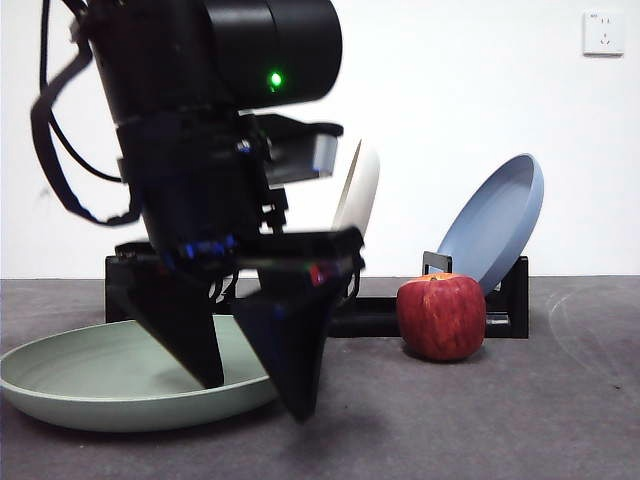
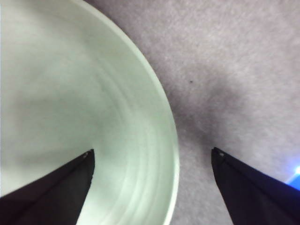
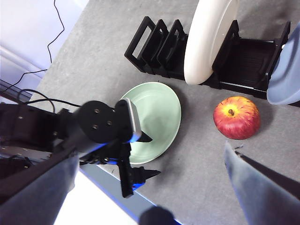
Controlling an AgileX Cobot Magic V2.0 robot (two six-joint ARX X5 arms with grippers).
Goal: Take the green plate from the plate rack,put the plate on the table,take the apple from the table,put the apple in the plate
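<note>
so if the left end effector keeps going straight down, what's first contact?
Likely the matte pale green round plate: the left end effector straddles its rim, one finger over it, the other over the dark grey table. Depth unclear.

blue plate (image 3: 287, 70) cropped, rack (image 1: 380, 315) partly hidden

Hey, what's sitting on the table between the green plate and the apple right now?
Nothing: in the right wrist view, only bare table separates the green plate from the apple.
</note>
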